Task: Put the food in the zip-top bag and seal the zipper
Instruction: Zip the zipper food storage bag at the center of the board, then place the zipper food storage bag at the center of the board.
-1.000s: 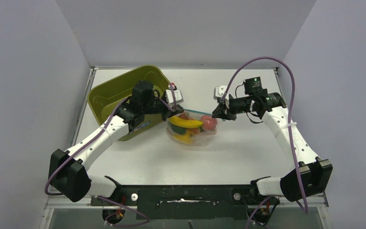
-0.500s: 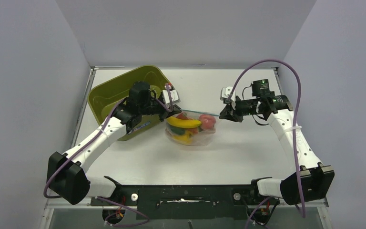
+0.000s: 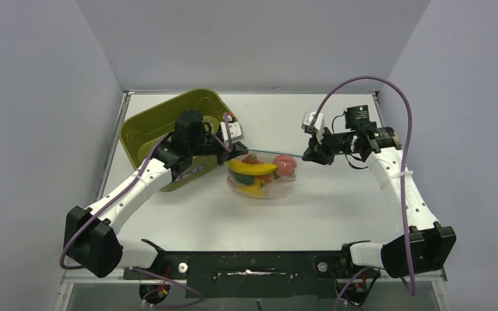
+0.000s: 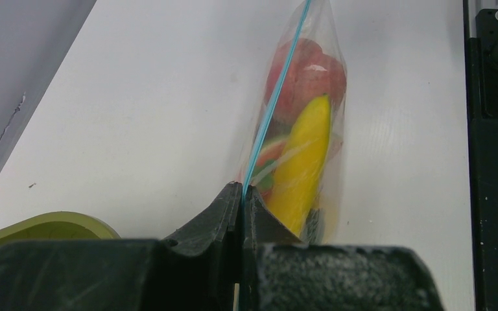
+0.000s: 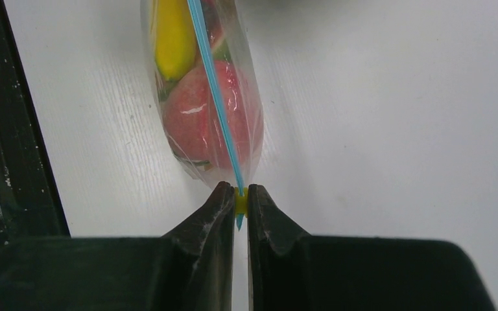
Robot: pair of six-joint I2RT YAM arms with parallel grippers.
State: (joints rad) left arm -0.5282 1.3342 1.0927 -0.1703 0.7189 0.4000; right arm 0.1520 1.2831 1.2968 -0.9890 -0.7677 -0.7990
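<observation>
Stretches the zip-top bag (image 3: 259, 188) taut over the counter (image 3: 324, 207) by its mouth.
Clamps left fingers (image 4: 215, 220) on one end of the zipper (image 4: 271, 107), right fingers (image 5: 215, 214) on the other, probably to hold the strip straight for sealing; holds the food (image 5: 204, 110), yellow and red, packed inside.

White arms (image 3: 133, 184), purple cables (image 3: 363, 80), black left gripper (image 3: 241, 149) and right gripper (image 3: 307, 155).

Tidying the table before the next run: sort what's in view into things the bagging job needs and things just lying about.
Belongs to the job: zip-top bag, food inside it, zipper, left tool and right tool, each shut on an end of the zipper.
Just lying about: olive-green bin, left of the bag.
</observation>
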